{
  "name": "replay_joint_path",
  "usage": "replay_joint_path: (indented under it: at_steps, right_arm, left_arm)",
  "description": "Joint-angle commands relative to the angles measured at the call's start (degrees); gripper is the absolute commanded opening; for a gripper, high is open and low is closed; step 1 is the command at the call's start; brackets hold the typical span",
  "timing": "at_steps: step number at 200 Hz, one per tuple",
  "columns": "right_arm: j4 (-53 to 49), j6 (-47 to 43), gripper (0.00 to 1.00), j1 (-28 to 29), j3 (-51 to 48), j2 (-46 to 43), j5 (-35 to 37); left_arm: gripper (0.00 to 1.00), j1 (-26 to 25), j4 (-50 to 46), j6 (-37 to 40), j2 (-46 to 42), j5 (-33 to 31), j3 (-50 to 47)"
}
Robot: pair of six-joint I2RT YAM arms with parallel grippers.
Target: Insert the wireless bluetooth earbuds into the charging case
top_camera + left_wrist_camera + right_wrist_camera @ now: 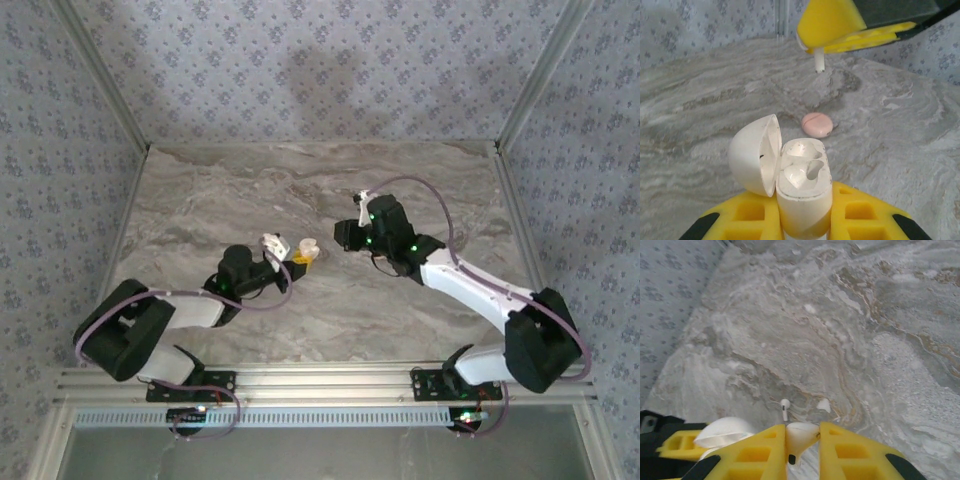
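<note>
A grey marbled table (pixel 250 190) fills the middle of the overhead view, with the two arms reaching in from the bottom edge. The left arm (pixel 150 320) comes from lower left, the right arm (pixel 480 290) from lower right, and their tips nearly meet at centre.

The left gripper (pixel 297 258) is clamped narrow on the white charging case (pixel 804 187), held upright at the bottom of the left wrist view. Its lid (pixel 754 152) is swung open to the left and both sockets are bare. The right gripper (pixel 800 437) is pinched on one earbud (pixel 801 434), high above the case.

A pinkish disc (pixel 817 124) lies on the marble just beyond the case. The loose earbud (pixel 785 407) rests on the table at lower centre of the right wrist view.
</note>
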Motion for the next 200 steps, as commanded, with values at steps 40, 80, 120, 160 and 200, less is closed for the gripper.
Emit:
replay_joint_path:
  at_steps: [40, 80, 120, 160, 200]
  right_arm:
    - [13.1, 4.3, 0.21, 4.6, -7.8, -8.7, 6.6]
    - [14.2, 4.1, 0.21, 6.6, -8.0, -8.3, 8.0]
    - [12.8, 3.5, 0.21, 7.1, -7.7, -8.2, 8.7]
    - [10.3, 1.9, 0.21, 8.2, -7.1, -8.0, 10.9]
    - [10.1, 1.2, 0.20, 8.3, -6.2, -6.5, 10.9]
  left_arm:
    - [0.05, -3.3, 12.8, 2.7, 4.9, 1.1, 5.1]
    - [0.05, -3.8, 12.5, 3.1, 4.9, 0.3, 5.6]
    - [0.05, -4.1, 11.1, 3.4, 3.6, -0.6, 5.8]
    - [0.05, -4.1, 10.5, 3.8, 2.3, -0.4, 6.0]
    - [0.05, -4.2, 10.0, 3.8, 1.2, -0.2, 6.2]
